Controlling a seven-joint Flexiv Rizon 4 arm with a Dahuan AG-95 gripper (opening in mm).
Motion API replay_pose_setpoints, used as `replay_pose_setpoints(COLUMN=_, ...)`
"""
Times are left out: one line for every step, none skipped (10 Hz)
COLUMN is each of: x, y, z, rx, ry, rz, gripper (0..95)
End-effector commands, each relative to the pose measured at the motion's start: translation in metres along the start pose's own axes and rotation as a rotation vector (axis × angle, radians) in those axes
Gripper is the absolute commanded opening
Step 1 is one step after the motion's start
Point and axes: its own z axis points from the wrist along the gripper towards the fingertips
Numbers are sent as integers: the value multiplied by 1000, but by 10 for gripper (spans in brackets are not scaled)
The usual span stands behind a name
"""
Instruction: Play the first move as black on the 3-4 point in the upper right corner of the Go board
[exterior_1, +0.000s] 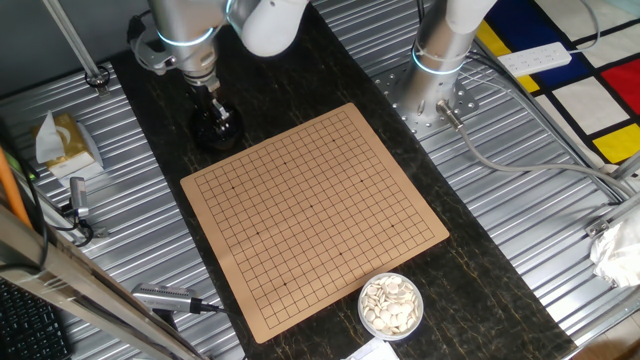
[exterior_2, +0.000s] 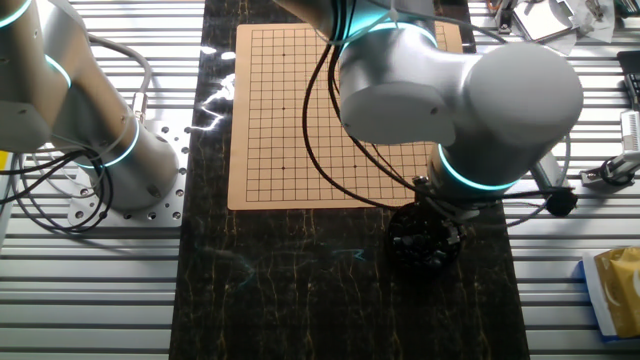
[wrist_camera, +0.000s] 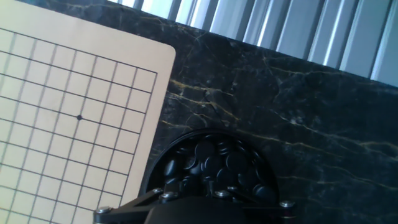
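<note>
one arm's gripper (exterior_1: 214, 108) hung low over the black bowl (exterior_1: 216, 128) of black stones (wrist_camera: 211, 163), just beyond the far left corner of the go board (exterior_1: 312, 215); whether its fingers were apart or together could not be told. no stone lay on the grid. a bowl of white stones (exterior_1: 390, 305) sat at the board's near right edge.
</note>
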Motion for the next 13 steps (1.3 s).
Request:
replay_pose_setpoints(x=-3, y=4, z=4, rx=3, ry=0, rz=16, gripper=190)
replay_pose_setpoints(x=-3, y=4, z=5, rx=6, ry=3, rz=16, gripper=190)
replay_pose_setpoints(x=-3, y=4, z=5, rx=6, ry=9, rz=20, gripper=190)
replay_pose_setpoints(x=-3, y=4, z=5, rx=4, ry=16, rz=24, gripper=190)
replay_pose_setpoints(x=-3, y=4, z=5, rx=-1, ry=27, rz=35, gripper=190)
replay_pose_setpoints(x=-3, y=4, z=5, rx=-6, ry=34, rz=46, gripper=190)
replay_pose_setpoints(x=-3, y=4, z=5, rx=-6, ry=37, rz=50, gripper=190)
replay_pose_setpoints(x=-3, y=4, z=5, rx=-7, ry=39, rz=58, gripper=190)
replay_pose_setpoints(x=-3, y=4, z=5, rx=-8, ry=41, rz=61, gripper=190)
replay_pose_setpoints(x=-3, y=4, z=5, rx=-9, ry=44, rz=65, gripper=190)
replay_pose_setpoints(x=-3, y=4, z=5, rx=-11, ry=47, rz=70, gripper=190)
replay_pose_setpoints(x=-2, y=4, z=5, rx=-11, ry=51, rz=78, gripper=0)
replay_pose_setpoints(x=-2, y=4, z=6, rx=-12, ry=51, rz=80, gripper=0)
